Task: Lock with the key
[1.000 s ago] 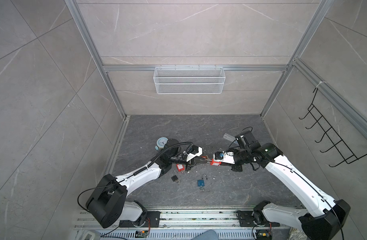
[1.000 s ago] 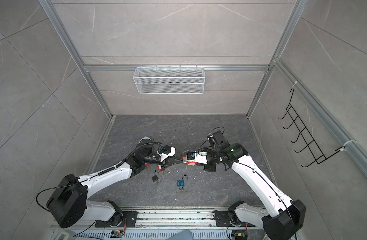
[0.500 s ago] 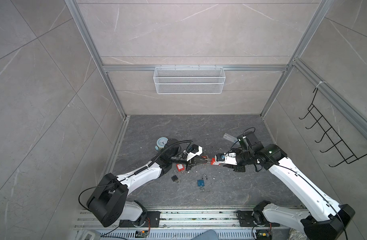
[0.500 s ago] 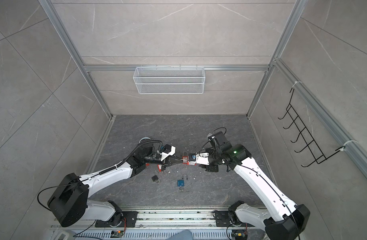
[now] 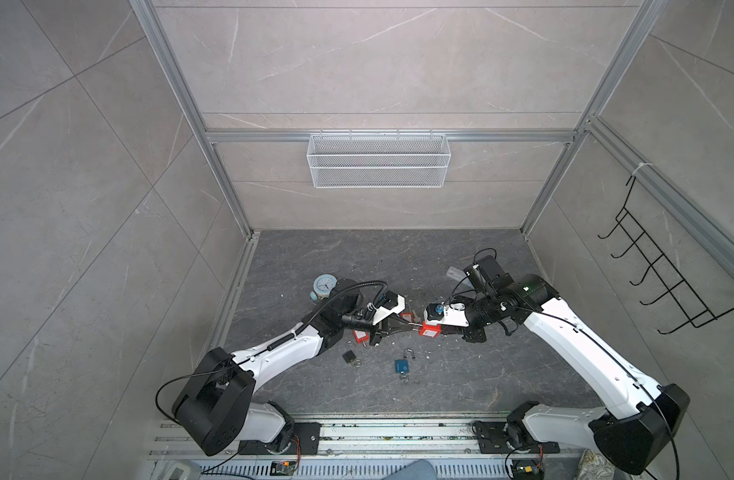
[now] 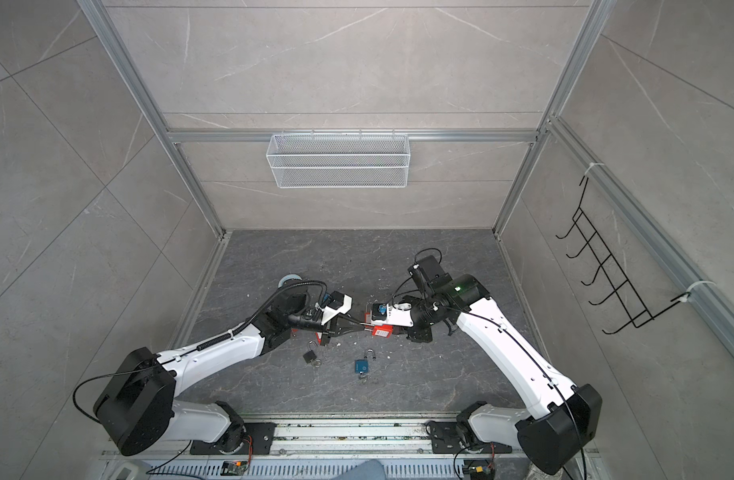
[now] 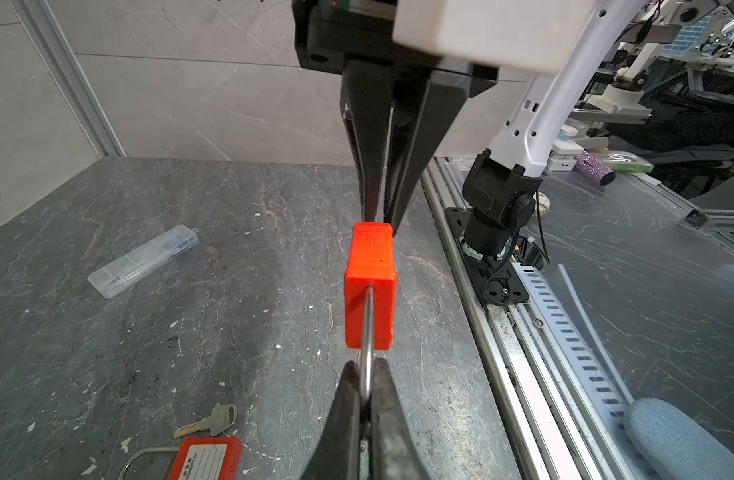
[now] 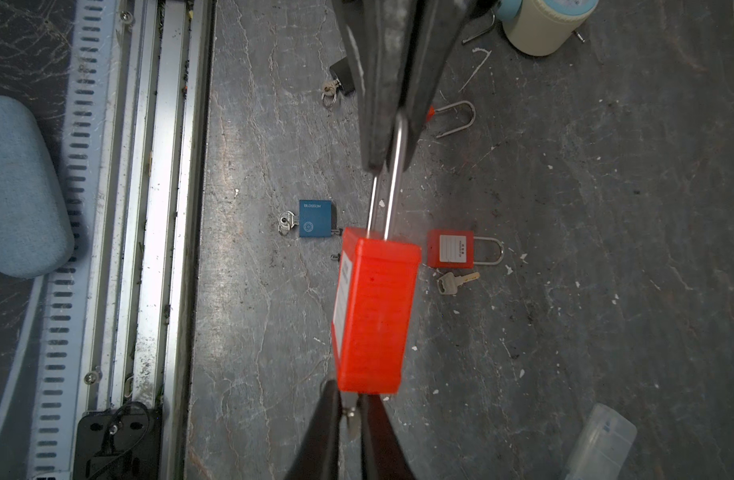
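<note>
The left gripper is clamped tight on the steel shackle of a red padlock, holding it clear of the table. The right gripper meets the lock from the opposite end, its fingers slightly open around a silver key at the base of the lock body. In both top views the two arms face each other near the middle of the work area, and the lock hangs between their tips.

On the table beneath, seen from the right wrist, a second red padlock with a white label lies flat, with a loose key just beside it; a blue padlock lies nearer the rail with a key in its base; a black padlock rests close to the left arm.

A clear plastic case lies well apart from the locks; a pale round container stands near the left arm's wrist. A white wire basket hangs on the back wall; a black hook rack hangs on the right wall.
</note>
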Controlling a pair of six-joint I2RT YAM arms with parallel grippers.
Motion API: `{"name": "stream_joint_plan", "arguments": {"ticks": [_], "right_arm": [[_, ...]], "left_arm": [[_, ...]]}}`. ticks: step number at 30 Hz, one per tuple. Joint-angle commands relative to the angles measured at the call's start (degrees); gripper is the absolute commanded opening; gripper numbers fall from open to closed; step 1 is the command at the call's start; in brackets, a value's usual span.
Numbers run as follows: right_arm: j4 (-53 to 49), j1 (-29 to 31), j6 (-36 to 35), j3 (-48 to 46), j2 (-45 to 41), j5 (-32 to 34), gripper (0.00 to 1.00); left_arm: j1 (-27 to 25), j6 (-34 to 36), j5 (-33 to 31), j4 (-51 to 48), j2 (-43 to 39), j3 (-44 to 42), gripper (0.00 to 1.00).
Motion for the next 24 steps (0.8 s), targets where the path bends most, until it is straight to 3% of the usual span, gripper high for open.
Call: {"name": "stream_joint_plan", "arguments": {"ticks": [1, 10, 24], "right_arm": [[-2.29, 0.23, -0.12, 0.46, 0.58, -1.80, 0.12], [2.51, 0.23, 1.82, -1.52, -2.04, 3.12, 0.21], [0.10, 0.25, 0.67, -0.89, -0.82, -0.30, 0.16]], "left_arm": [[-0.35, 1.75, 2.47, 2.69, -2.74, 1.14, 0.00], [-0.37, 2.99, 2.73, 0.67, -3.55, 1.32, 0.00], [-0.37, 4.39, 3.28, -1.36, -3.54, 2.13, 0.00]]}}
